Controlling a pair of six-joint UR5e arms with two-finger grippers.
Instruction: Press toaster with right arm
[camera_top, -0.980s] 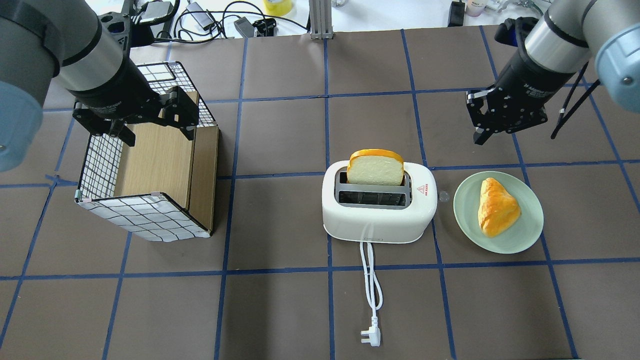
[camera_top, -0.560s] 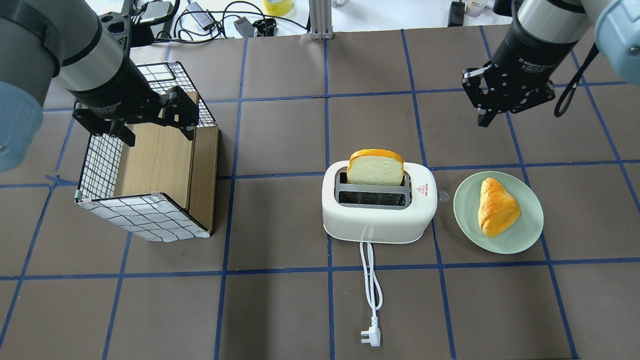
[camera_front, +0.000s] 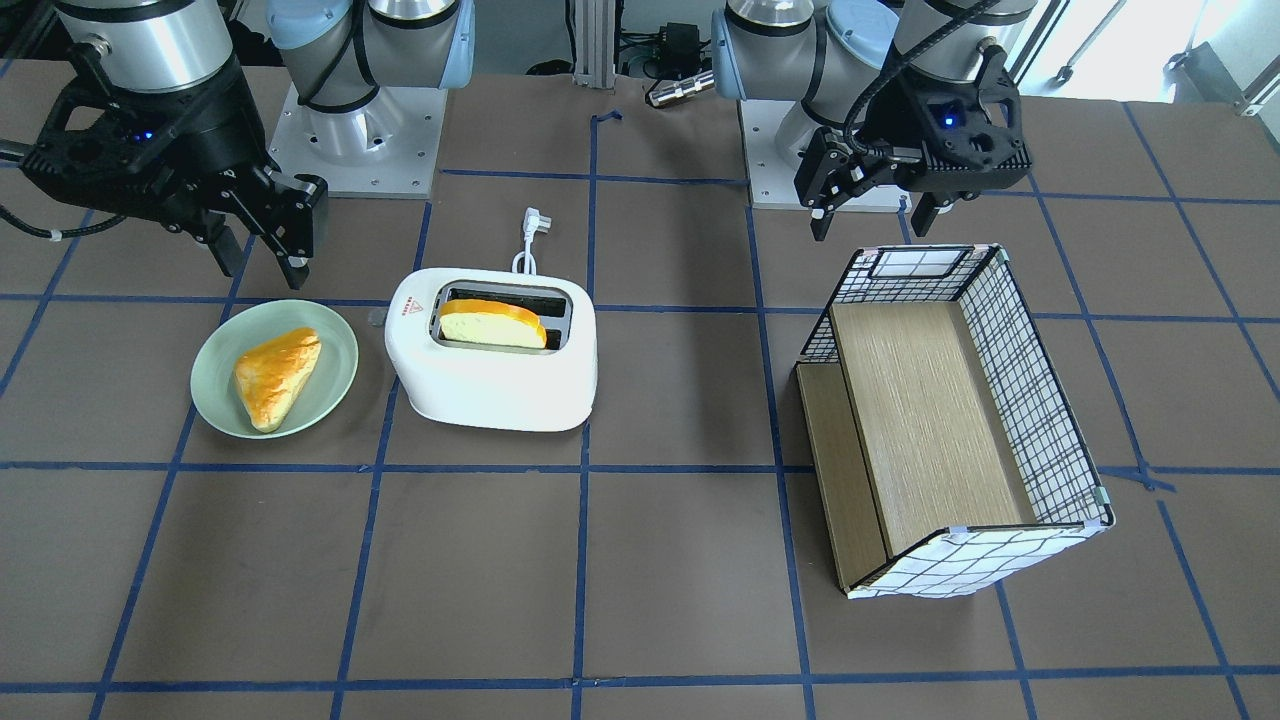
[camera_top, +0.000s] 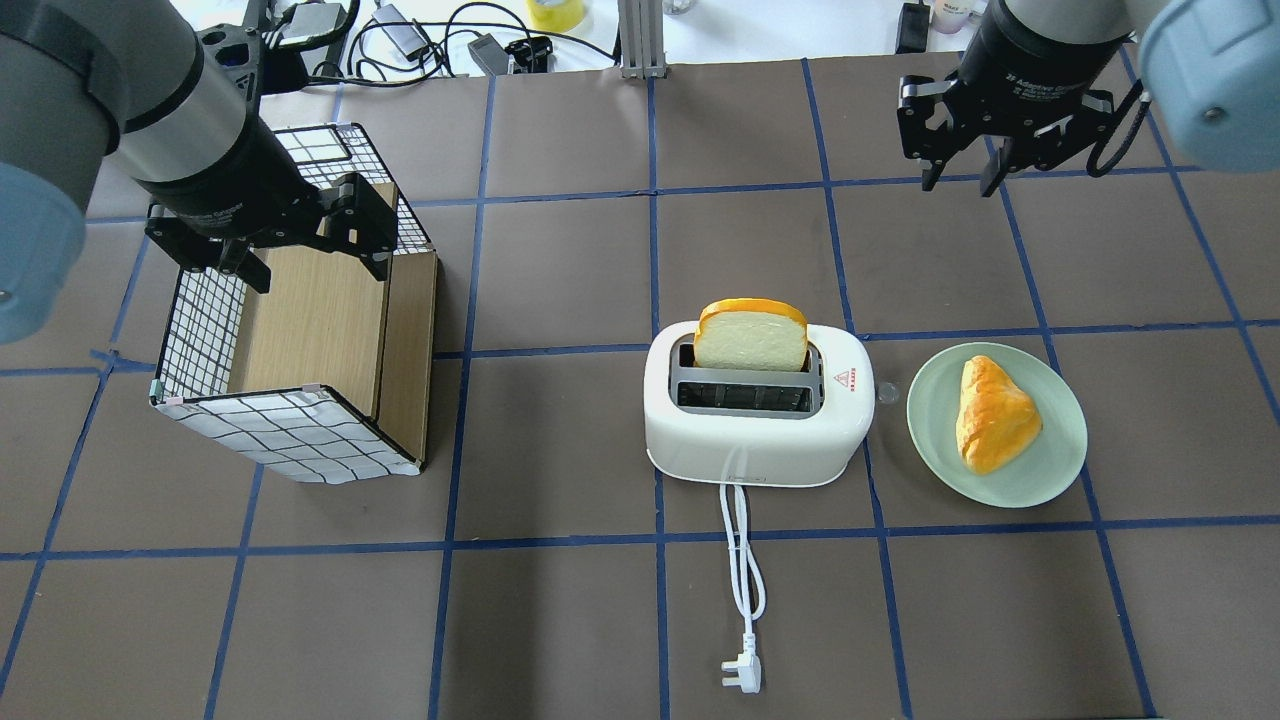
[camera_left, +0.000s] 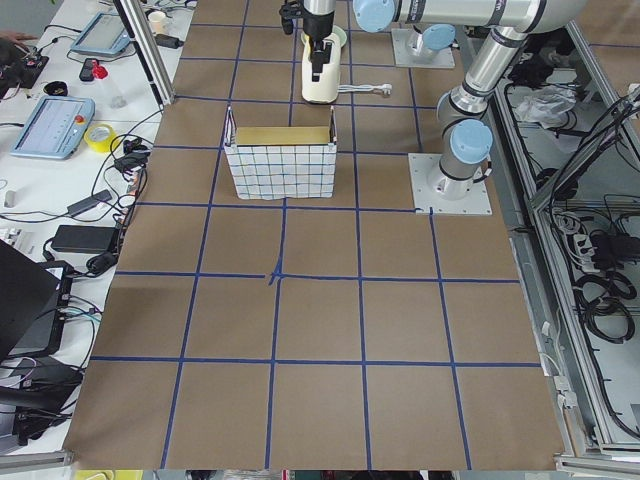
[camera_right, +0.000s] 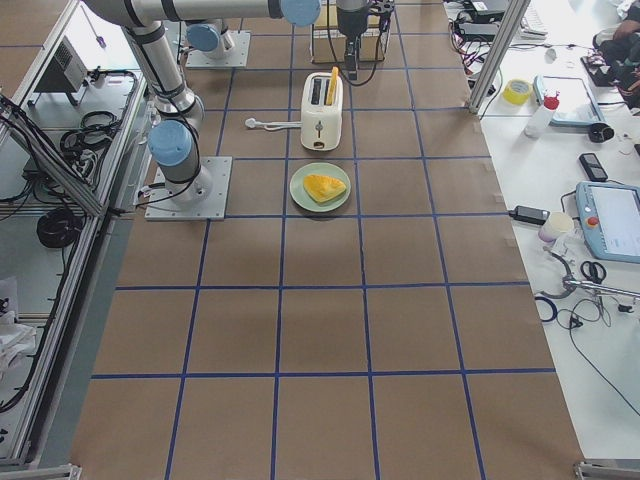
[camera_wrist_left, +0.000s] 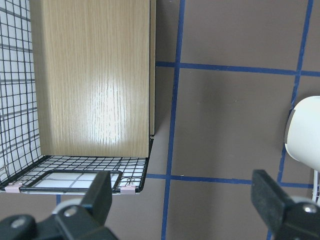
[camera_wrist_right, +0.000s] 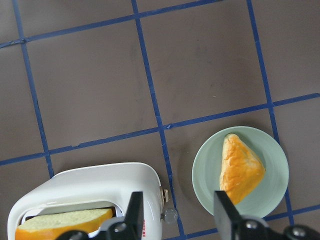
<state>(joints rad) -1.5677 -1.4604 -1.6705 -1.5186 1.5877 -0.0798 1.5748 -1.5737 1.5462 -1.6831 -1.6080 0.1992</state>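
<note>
The white toaster (camera_top: 755, 432) stands mid-table with a bread slice (camera_top: 752, 340) upright in its far slot. Its cord and plug (camera_top: 742, 672) trail toward the robot. A small lever knob (camera_top: 886, 394) sticks out of its right end. My right gripper (camera_top: 958, 185) is open and empty, hovering high near the toaster and plate. In the front view it (camera_front: 262, 262) hangs above the plate's robot-side rim. The right wrist view looks down on the toaster (camera_wrist_right: 85, 187). My left gripper (camera_top: 315, 270) is open over the basket.
A green plate (camera_top: 1060, 462) with a golden pastry (camera_top: 990, 415) lies just right of the toaster. A wire-grid basket (camera_top: 300, 432) with a wooden insert lies tipped at the left. Cables and gear line the far table edge.
My right gripper has moved away from the toaster toward the table's far edge, slightly left, and turned at the wrist. The left arm, toaster and plate have not moved.
</note>
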